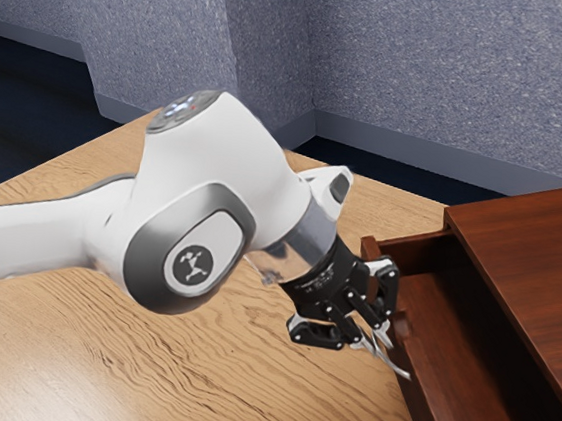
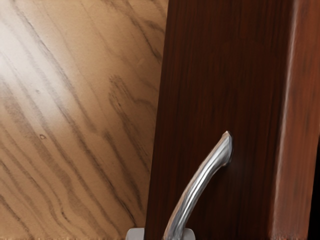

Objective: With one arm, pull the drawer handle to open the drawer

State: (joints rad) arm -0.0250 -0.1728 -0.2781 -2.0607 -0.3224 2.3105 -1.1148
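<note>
Bare table (image 1: 94, 362) is left free before the drawer front (image 2: 215, 100); passage toward the exterior view's right is barred by that front and its handle (image 2: 200, 190); the drawer (image 1: 466, 361) is left open to reach from above, bounded by the cabinet (image 1: 538, 248).

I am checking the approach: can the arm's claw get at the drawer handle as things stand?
Probably yes: the claw sits right at the handle on the front of the partly open drawer, and nothing stands between them.
</note>
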